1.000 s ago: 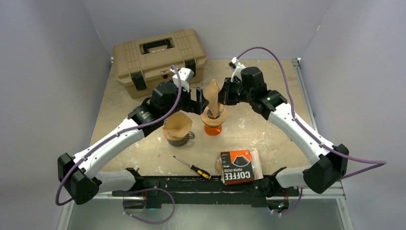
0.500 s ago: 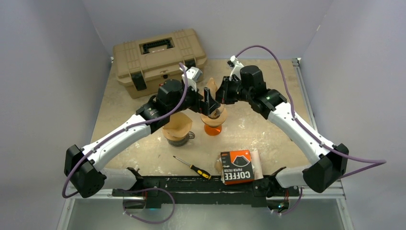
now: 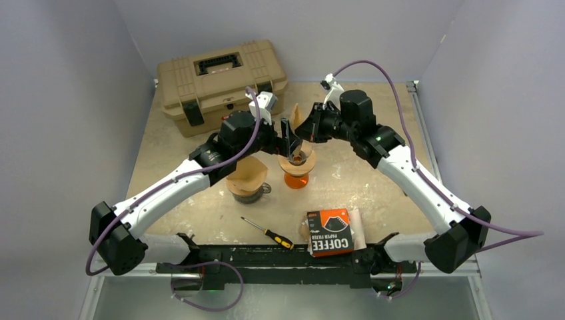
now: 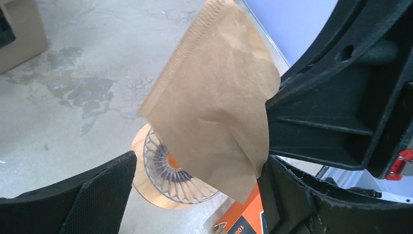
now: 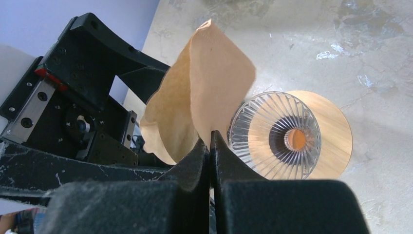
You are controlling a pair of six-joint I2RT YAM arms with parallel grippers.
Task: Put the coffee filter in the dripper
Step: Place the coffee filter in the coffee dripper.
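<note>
Pinching filter (image 5: 204, 87) tight: right fingers (image 5: 195, 161), just above dripper (image 5: 275, 134) | left fingers (image 4: 97, 195) spread wide, flanking filter, crowding dripper | filter higher than a second ago

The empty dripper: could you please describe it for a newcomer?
From the tan toolbox at the back, come forward to the table's middle. The dripper is the right-hand vessel: clear ribbed cone, wooden collar, orange base; its neighbour already holds a brown filter.
</note>
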